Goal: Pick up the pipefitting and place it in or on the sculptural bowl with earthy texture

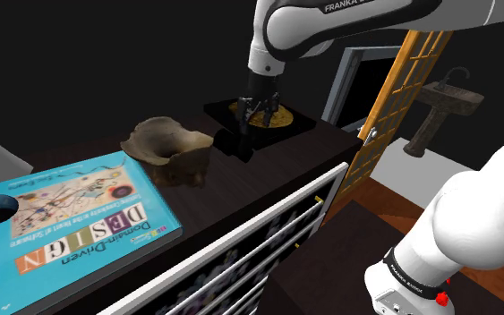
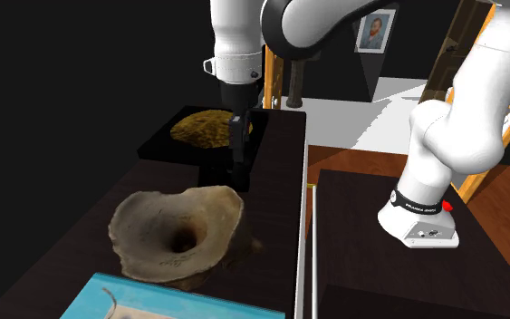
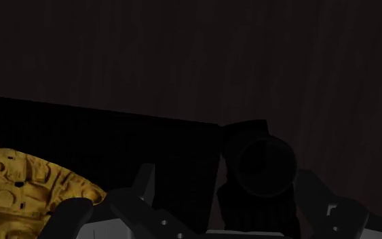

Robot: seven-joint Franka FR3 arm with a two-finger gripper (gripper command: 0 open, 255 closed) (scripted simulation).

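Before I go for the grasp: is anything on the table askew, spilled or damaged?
Nothing stands out. The bowl sits mouth up, the book lies flat, the gold disc rests on its black tray, and the fitting sits beside the tray, below the pincer.

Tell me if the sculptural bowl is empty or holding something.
Empty: the tan bowl shows a bare hollow; the pipefitting is outside it.
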